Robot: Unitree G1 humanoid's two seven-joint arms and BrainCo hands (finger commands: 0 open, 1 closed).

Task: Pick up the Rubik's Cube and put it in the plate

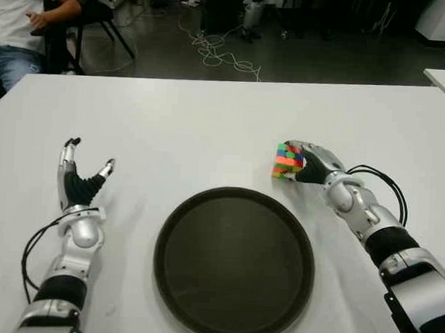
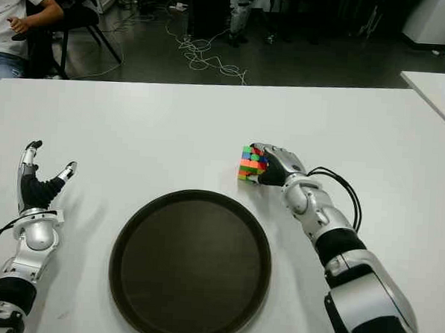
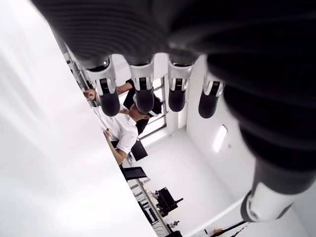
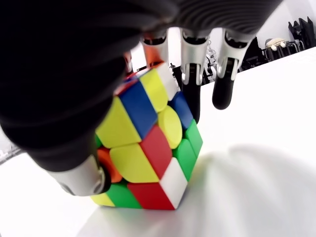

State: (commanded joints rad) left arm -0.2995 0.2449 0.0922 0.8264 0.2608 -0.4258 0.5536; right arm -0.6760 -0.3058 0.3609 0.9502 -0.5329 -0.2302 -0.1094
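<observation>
The white bench (image 1: pixel 210 121) fills most of my view, its far edge running against a dark floor strewn with cables (image 1: pixel 217 50). Off the far left corner a person (image 1: pixel 21 22) in a white shirt sits on a chair.

On the bench, toward the near edge and about midway between its left and right edges, lies the round dark plate (image 1: pixel 231 316) — nothing in it.

My right arm reaches in from the near right corner, a black cable looping beside the forearm. My right hand (image 1: pixel 312 165) is just beyond the plate's far right rim, wrapped around the Rubik's Cube (image 1: pixel 288 162). From the wrist I see my thumb pressed on one side of the cube and my fingers (image 4: pixel 192 64) draped over its top and far side, so the hand is closed on it. The cube's lower corner looks to be on the bench surface or barely above it; I cannot tell which. It sits clear of the plate, close to the rim but not over it.

My left hand (image 1: pixel 78 178) shows well to the left of the plate, near the bench's left edge — fingers straight and spread, thumb apart, holding nothing.
</observation>
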